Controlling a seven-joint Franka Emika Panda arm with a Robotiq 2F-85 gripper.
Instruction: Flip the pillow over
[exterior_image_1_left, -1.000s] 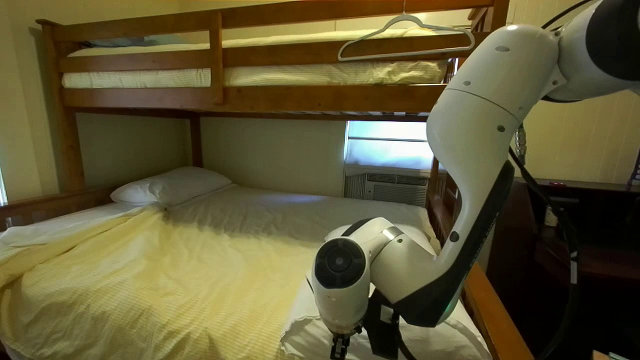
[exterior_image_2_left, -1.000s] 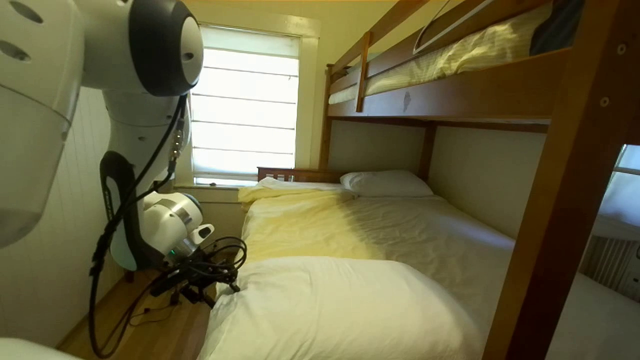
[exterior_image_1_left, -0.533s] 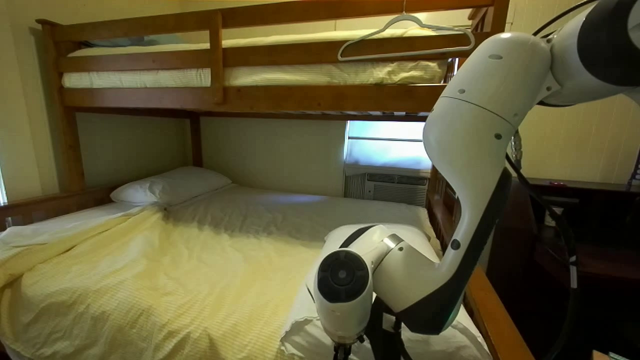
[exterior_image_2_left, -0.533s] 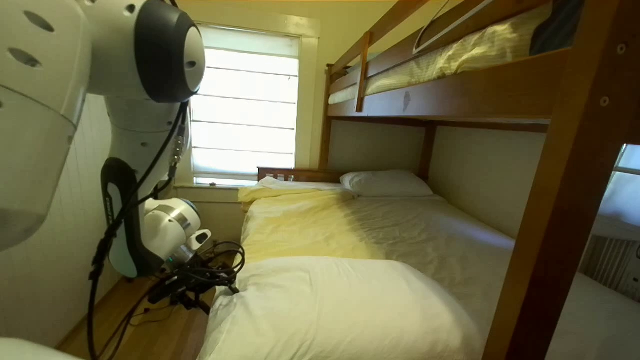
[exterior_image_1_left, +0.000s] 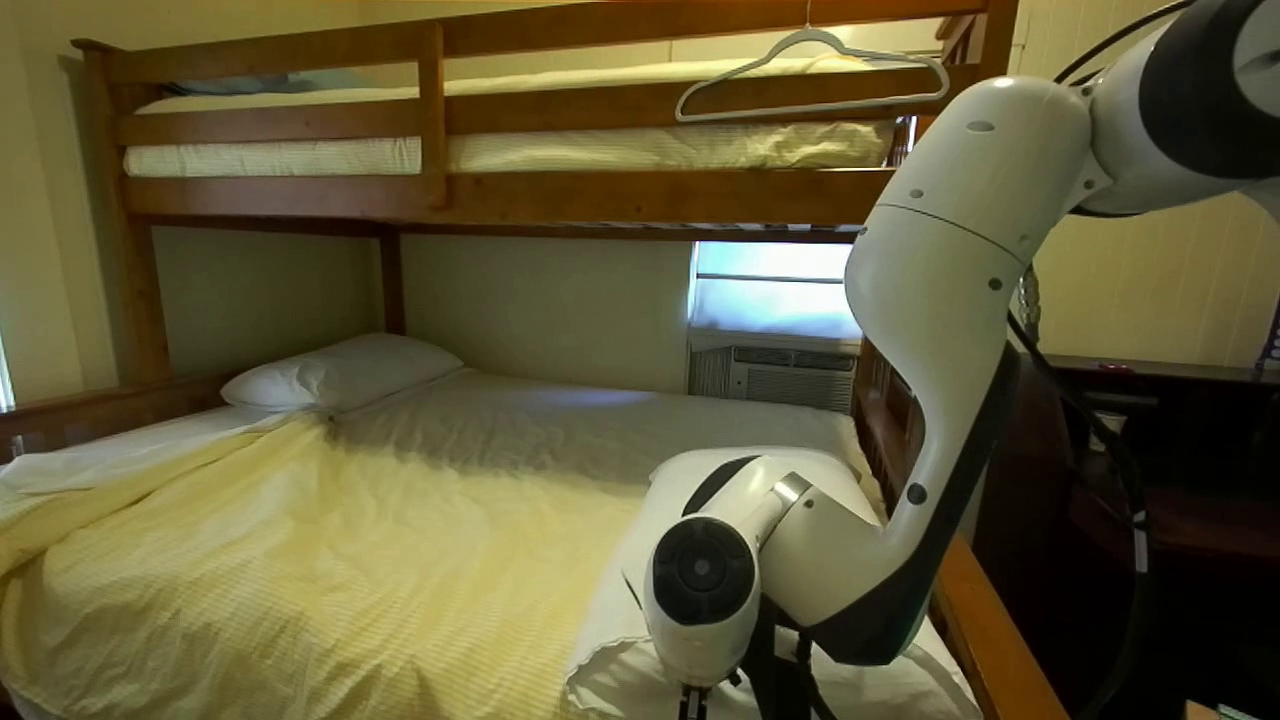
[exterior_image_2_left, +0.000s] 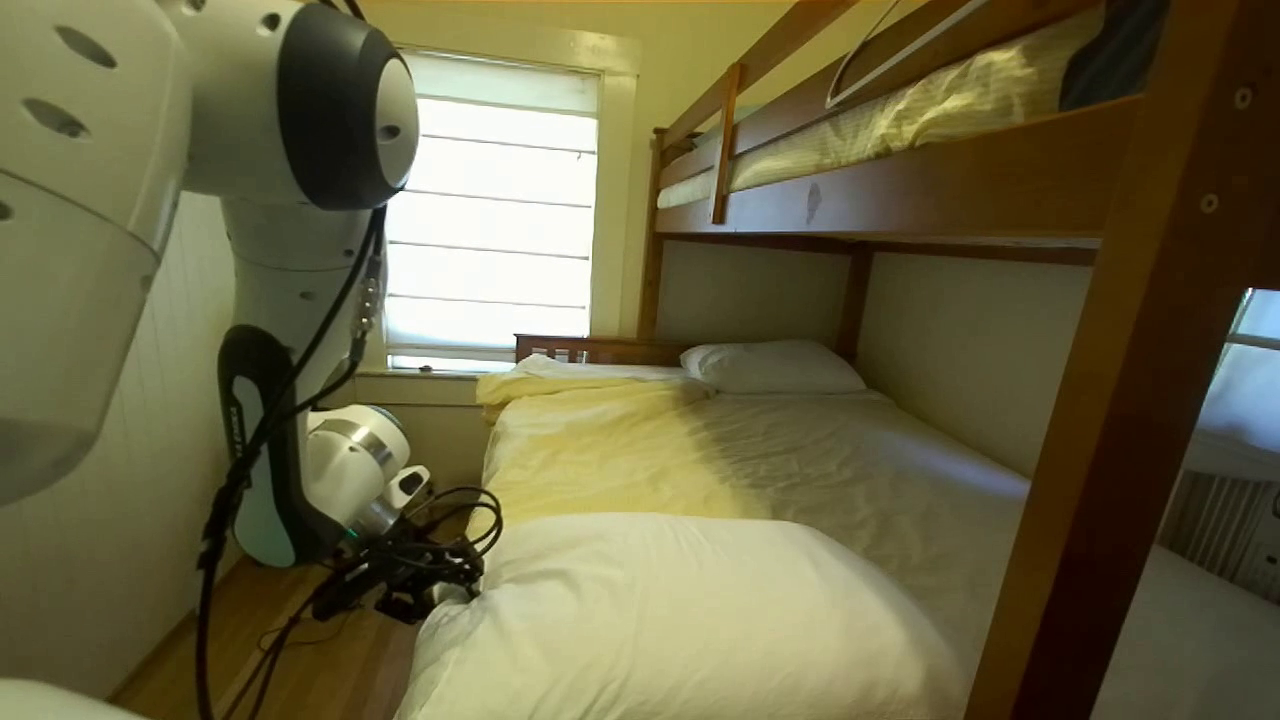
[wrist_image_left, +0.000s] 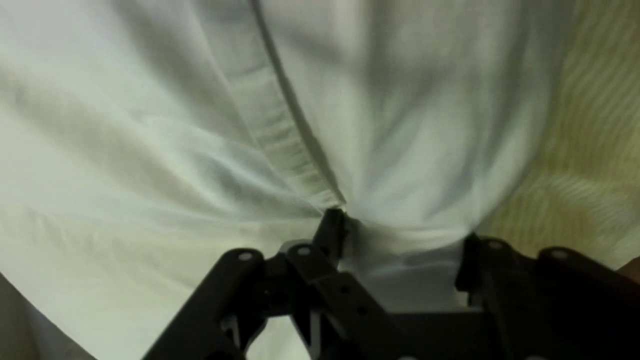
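The pillow on the near end of the bed: soft and, I judge, light, best pinched at the seam, where my fingers stand partway apart, fabric between, whether gripping I cannot tell.

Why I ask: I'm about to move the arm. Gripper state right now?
Gripper: jaws partly apart, pillow fabric bunched between them; whether they grip it can't be told.
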